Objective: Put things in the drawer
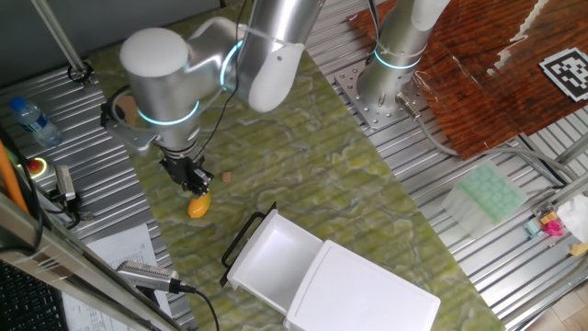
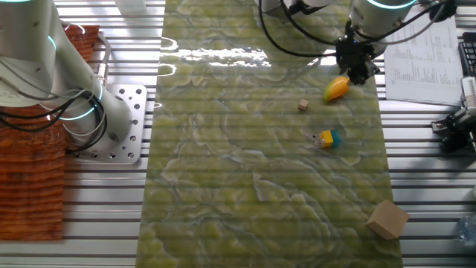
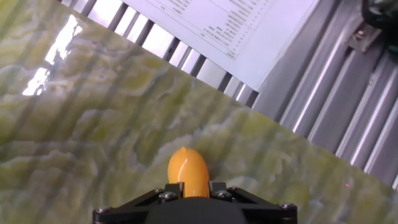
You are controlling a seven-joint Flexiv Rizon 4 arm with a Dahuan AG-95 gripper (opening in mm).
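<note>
From one fixed view I see my black two-finger gripper [image 1: 195, 183] low over the green marbled mat [image 1: 303, 156], right at the smooth yellow-orange lemon-shaped toy fruit [image 1: 199, 205]. The shallow white drawer tray with its thin black wire handle [image 1: 268, 260] stands pulled out of the white box-like cabinet [image 1: 367, 294] nearby, handle end facing the fruit. Nothing shows inside it, so I judge the task barely begun.

From the other fixed view the gripper [image 2: 355, 65] sits over one end of the fruit [image 2: 337, 88], which lies tilted on the mat close to the edge. A small tan cube [image 2: 303, 106], a small yellow-and-teal block [image 2: 326, 138] and a larger cardboard-brown box [image 2: 387, 219] lie apart from it on the mat.

In the hand view the fruit [image 3: 187, 171] is centred between the black finger bases, its pointed tip away from the camera. I cannot tell whether the fingers are still above it or already clamp it.

To do this step well I would squeeze across the widest part, since the smooth rounded skin could squirt out of an off-centre pinch. Then lift straight, clear the wire handle, and let go low over the middle of the drawer so it does not roll out.
</note>
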